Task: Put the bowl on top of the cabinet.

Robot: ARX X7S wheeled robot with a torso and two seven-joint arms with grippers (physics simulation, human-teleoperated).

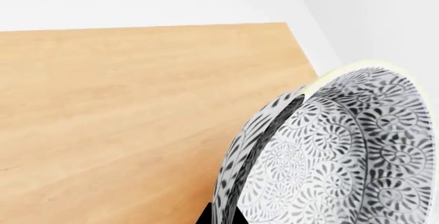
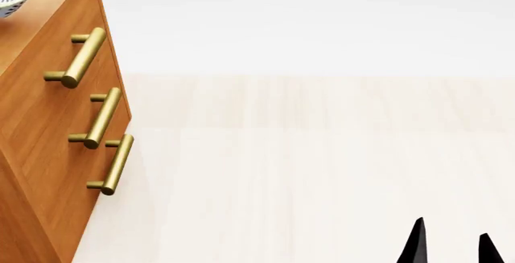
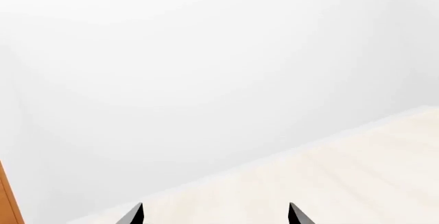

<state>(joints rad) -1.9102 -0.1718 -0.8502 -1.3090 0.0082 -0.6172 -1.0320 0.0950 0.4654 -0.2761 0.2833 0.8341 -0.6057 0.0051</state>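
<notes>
Bowl (image 1: 343,152) rim between left gripper (image 1: 221,217) fingertips, above cabinet (image 1: 137,121).

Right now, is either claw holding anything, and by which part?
The left claw grips the bowl by its rim, one finger at each side of the wall, over the cabinet top. The right claw is open and empty.

A pale wood floor (image 2: 322,172) meets a plain white wall (image 2: 306,28). Light is soft and even, with faint shadows.
</notes>
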